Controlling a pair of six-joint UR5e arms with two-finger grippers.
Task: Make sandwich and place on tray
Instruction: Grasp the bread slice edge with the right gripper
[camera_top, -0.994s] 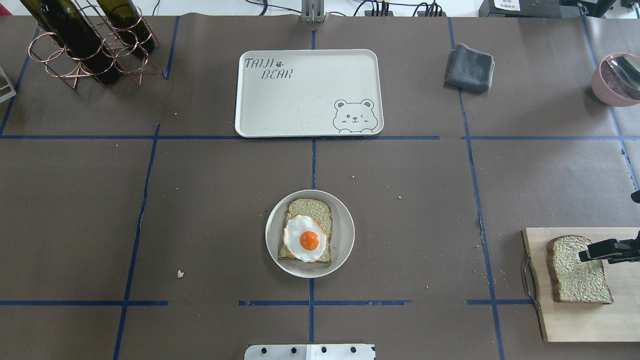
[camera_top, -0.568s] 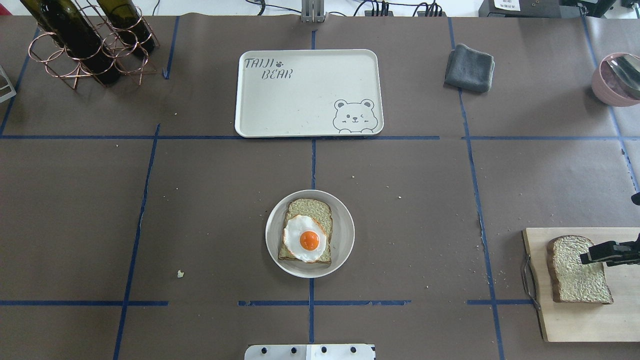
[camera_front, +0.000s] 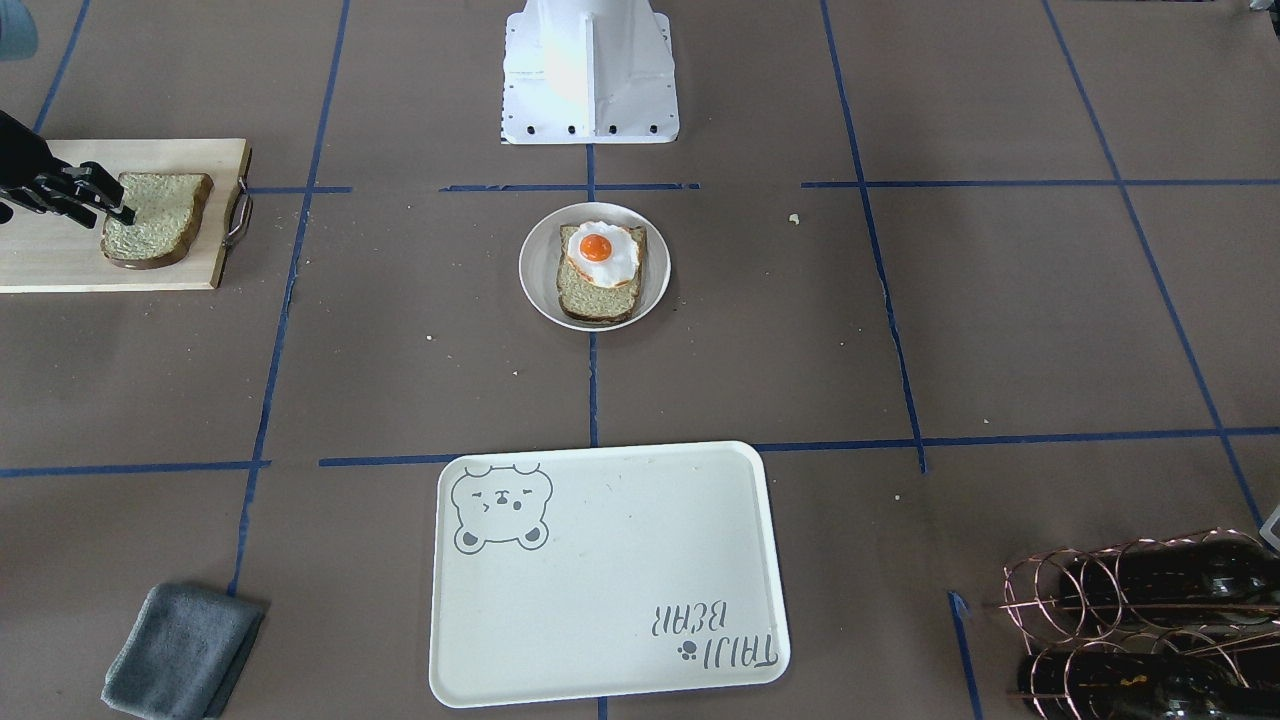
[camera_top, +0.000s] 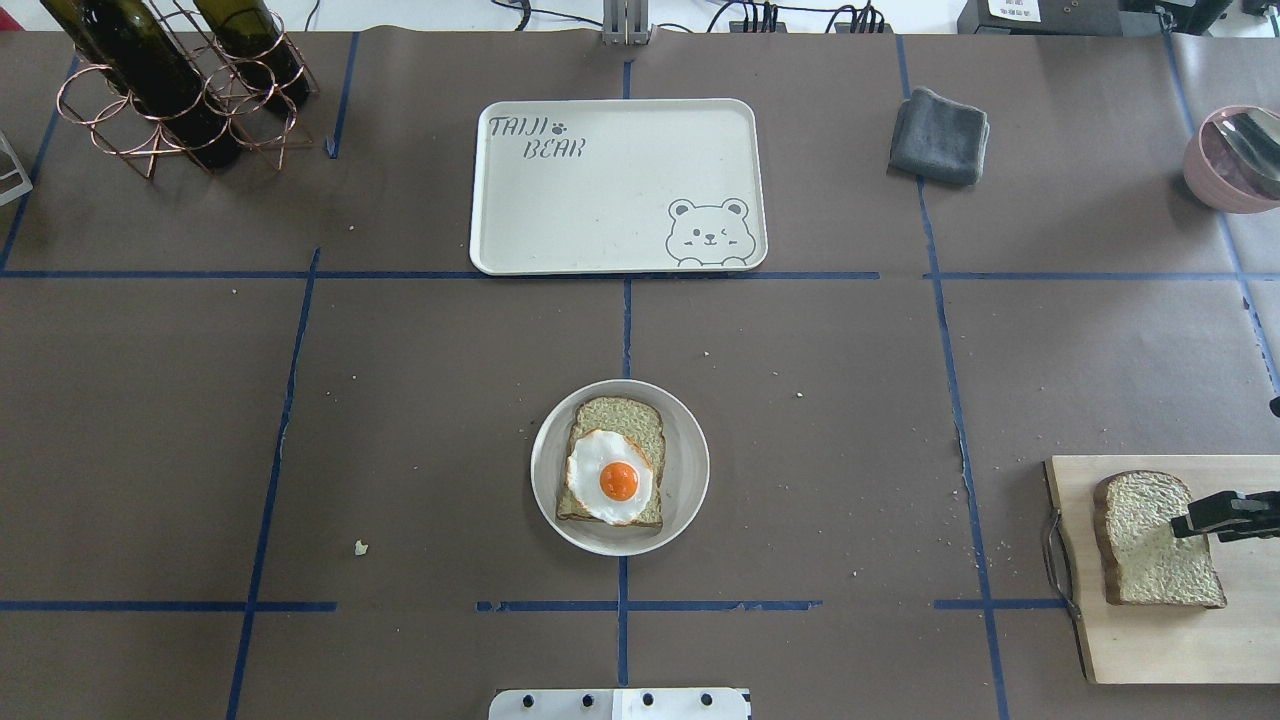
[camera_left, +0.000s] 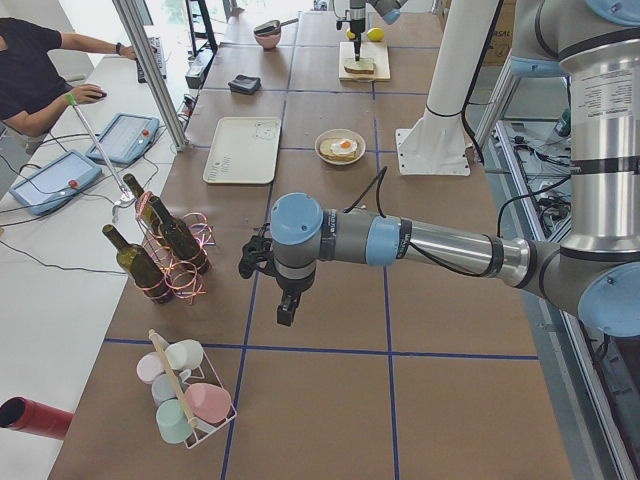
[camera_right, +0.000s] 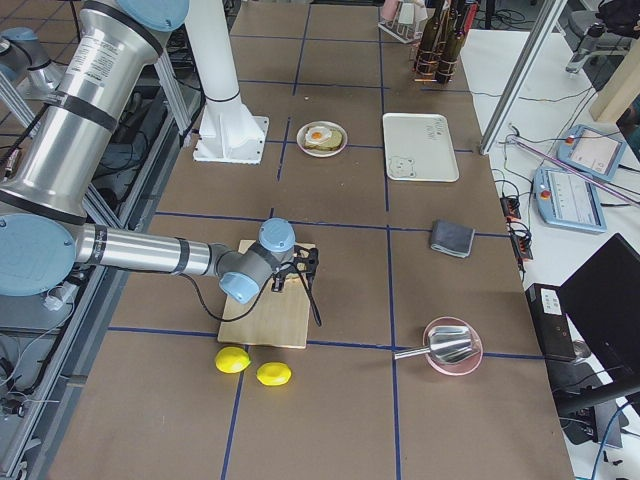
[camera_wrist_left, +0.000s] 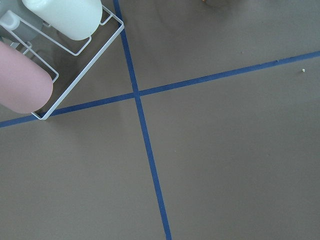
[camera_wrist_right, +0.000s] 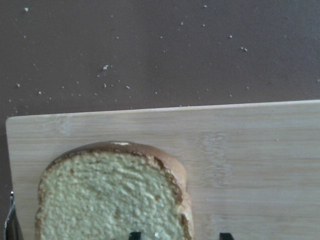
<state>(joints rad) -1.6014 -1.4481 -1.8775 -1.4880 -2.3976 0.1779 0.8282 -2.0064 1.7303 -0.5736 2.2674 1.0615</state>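
Observation:
One bread slice (camera_top: 625, 415) lies on a round pale plate (camera_top: 690, 470) at the table's middle, with the fried egg (camera_top: 610, 478) on top. A second bread slice (camera_top: 1140, 540) lies on the wooden cutting board (camera_top: 1160, 640) at the right. My right gripper (camera_top: 1180, 524) hangs over that slice's right part. In the right wrist view its two fingertips (camera_wrist_right: 135, 234) stand apart, open, either side of the slice's (camera_wrist_right: 110, 200) crust edge. The cream bear tray (camera_top: 600, 200) lies beyond the plate. My left gripper (camera_left: 285, 310) shows only in the exterior left view, so I cannot tell whether it is open or closed.
A folded grey cloth (camera_top: 940, 135) lies at the back right, and a pink bowl with a metal spoon (camera_top: 1235, 155) is at the far right edge. A copper rack with wine bottles (camera_top: 180, 90) stands at the back left. Two lemons (camera_right: 255, 367) lie beside the board. A wire rack of cups (camera_left: 185, 400) is near the left arm.
My right gripper has shifted a little to the right and toward the robot over the slice on the board. Nothing else has moved.

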